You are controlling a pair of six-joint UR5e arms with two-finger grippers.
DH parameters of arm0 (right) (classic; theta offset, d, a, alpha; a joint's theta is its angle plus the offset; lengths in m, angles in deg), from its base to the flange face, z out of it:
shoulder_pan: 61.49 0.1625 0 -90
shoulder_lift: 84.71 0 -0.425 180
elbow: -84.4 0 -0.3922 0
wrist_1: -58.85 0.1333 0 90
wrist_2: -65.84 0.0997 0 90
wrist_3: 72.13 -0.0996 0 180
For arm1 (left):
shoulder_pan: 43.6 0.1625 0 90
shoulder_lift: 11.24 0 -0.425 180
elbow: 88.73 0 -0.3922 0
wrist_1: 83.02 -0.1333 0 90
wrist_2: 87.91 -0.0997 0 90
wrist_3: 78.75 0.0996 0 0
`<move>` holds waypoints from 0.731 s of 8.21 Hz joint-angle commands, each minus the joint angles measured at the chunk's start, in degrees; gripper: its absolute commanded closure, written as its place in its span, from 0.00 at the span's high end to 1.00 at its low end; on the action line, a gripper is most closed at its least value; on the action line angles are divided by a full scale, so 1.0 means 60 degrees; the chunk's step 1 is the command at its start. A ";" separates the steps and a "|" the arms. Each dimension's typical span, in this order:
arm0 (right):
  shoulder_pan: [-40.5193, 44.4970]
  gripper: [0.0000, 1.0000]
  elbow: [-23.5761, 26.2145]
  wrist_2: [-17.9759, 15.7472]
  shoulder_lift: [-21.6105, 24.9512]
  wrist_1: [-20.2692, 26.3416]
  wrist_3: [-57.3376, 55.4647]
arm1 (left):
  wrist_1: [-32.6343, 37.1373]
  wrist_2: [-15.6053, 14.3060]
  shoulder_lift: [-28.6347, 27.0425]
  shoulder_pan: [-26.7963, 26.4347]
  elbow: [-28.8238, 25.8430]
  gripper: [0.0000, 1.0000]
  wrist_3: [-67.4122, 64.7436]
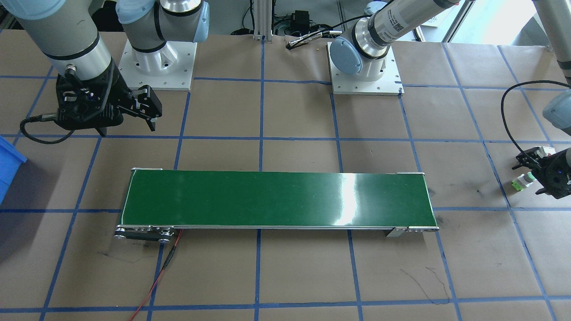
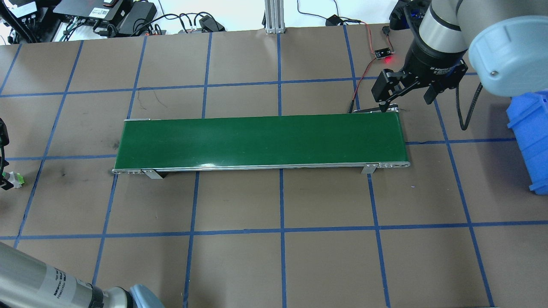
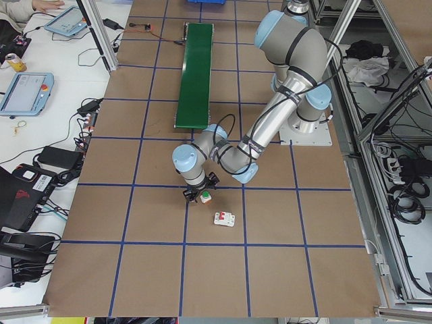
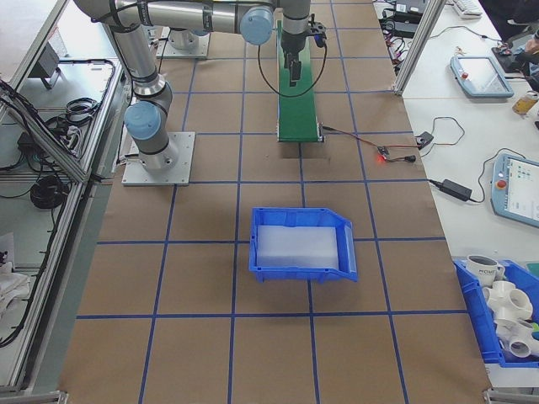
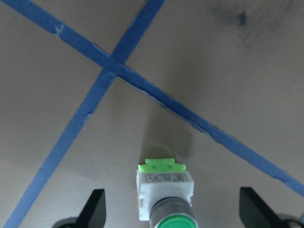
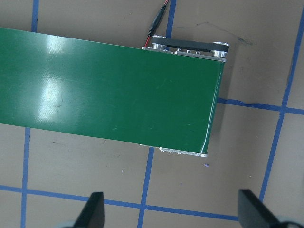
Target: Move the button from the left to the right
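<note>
Left gripper hangs low over the button, fingers spread wide to either side without touching it, placed for a grasp. That button lies on the table's far left, well apart from the belt. Right gripper waits open above the belt's right end, probably to receive.

1. A white mug in the blue parts bin at the table's corner bears dark lettering, too small to read.
2. The small white-bodied push-button carries a printed label, illegible.
3. Arm stickers likewise unreadable.
</note>
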 commanded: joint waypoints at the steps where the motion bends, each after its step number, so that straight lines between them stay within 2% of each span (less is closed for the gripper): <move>1: 0.0000 1.00 0.0000 0.0000 0.0000 -0.0008 0.0005 | -0.0083 -0.0014 -0.0095 0.0001 0.0019 1.00 0.0003; 6: 0.0000 1.00 0.0015 -0.0014 -0.0014 0.0007 0.0005 | -0.0346 -0.0029 -0.0344 0.0001 0.0019 1.00 0.0017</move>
